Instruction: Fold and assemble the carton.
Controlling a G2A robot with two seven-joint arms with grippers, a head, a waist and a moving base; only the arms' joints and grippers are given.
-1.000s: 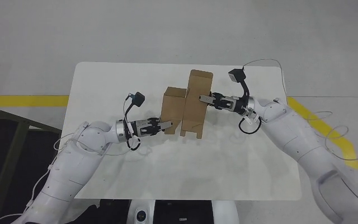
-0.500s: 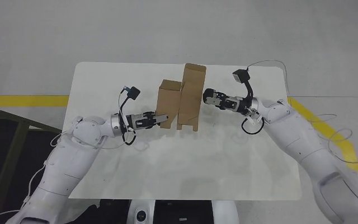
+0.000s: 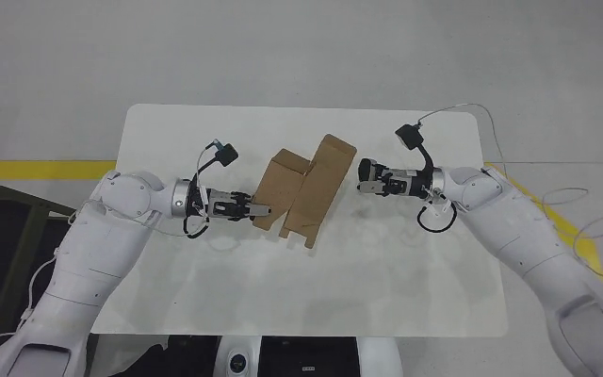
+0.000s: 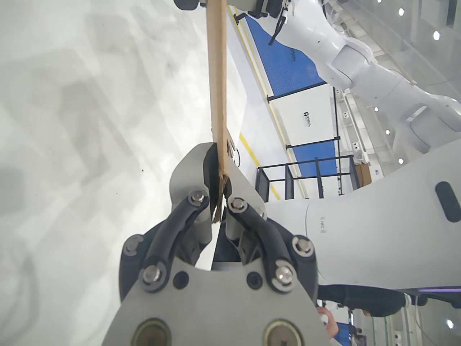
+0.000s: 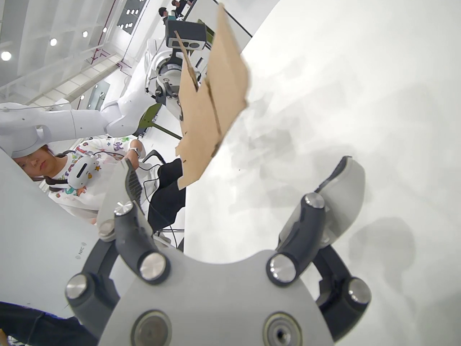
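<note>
The right gripper point(image 3: 362, 179) has let go of the cardboard carton point(image 3: 306, 188) and drawn back toward the frame's right, and the carton has tipped over sideways. At centre-left of the top view, the left gripper point(image 3: 252, 208) pinches the flattened carton's lower-left edge over the white table point(image 3: 405, 273). Just past the carton's upper-right edge, the right gripper's fingers stand spread, clear of the cardboard.

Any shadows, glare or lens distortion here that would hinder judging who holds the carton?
Top view: even light; the carton casts a faint shadow on the table. Left wrist view: wide-angle bending, ceiling lamps as bright dots; left gripper shut on the carton's edge. Right wrist view: table edge bowed; right gripper open, clear of the carton.
</note>
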